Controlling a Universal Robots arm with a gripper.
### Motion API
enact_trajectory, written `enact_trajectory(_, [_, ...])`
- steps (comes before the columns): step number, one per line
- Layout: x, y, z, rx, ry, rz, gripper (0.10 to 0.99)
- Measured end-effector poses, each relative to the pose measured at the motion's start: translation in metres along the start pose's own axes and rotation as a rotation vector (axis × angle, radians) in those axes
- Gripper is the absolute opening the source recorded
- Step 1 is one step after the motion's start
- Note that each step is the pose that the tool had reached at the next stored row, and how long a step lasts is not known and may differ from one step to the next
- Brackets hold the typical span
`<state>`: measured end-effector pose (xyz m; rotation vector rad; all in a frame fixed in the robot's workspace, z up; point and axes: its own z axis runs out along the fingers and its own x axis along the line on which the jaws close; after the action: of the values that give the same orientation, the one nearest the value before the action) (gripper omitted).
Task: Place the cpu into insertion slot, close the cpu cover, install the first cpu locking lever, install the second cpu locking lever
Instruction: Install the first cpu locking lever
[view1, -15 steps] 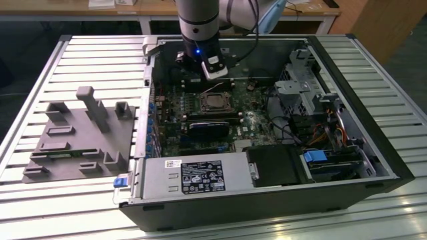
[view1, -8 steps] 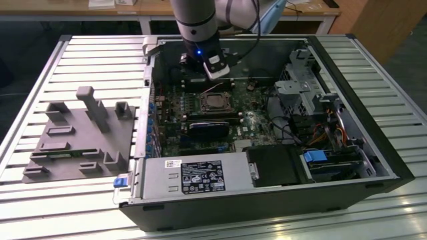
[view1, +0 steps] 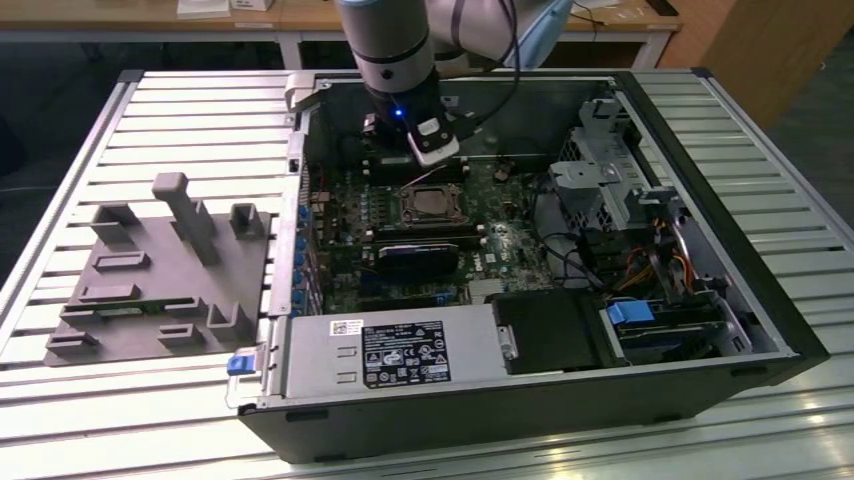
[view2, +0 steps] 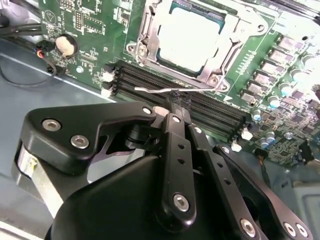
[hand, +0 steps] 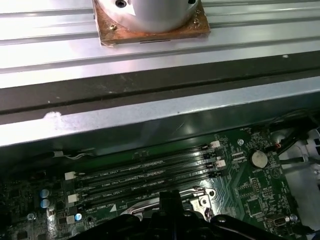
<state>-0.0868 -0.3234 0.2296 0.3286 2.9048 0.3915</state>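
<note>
The cpu lies flat in the insertion slot on the green board, its silver-grey top showing. The cpu cover is folded down around it as a silver frame. A thin silver locking lever runs along the socket's edge above the memory slots. My gripper is shut, its black fingertips together right at this lever and seemingly touching it. In the exterior view the gripper hangs just behind the socket with the cpu. The first wrist view has the lever beside the gripper.
Long black memory slots lie directly beside the socket. The case's metal wall rises close behind them. A power supply fills the case's front, and a drive cage with cables stands on the exterior view's right. A grey fixture lies outside the case.
</note>
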Motion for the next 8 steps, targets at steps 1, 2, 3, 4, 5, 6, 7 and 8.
enact_trajectory(1, [0.0002, -0.0003, 0.0011, 0.000, -0.0001, 0.000, 0.102])
enact_trajectory(2, [0.0003, -0.0006, 0.0022, 0.000, -0.0001, 0.000, 0.102])
enact_trajectory(3, [0.0000, -0.0008, 0.0032, 0.000, -0.0001, 0.000, 0.102])
enact_trajectory(4, [-0.0006, -0.0009, 0.0041, 0.000, -0.0002, 0.000, 0.102])
enact_trajectory(5, [-0.0015, -0.0008, 0.0050, 0.000, -0.0001, 0.000, 0.102])
enact_trajectory(6, [-0.0025, -0.0008, 0.0059, 0.000, -0.0001, 0.000, 0.102])
enact_trajectory(7, [-0.0035, -0.0008, 0.0068, 0.000, -0.0001, 0.000, 0.102])
enact_trajectory(8, [-0.0043, -0.0008, 0.0077, 0.000, -0.0002, 0.000, 0.102])
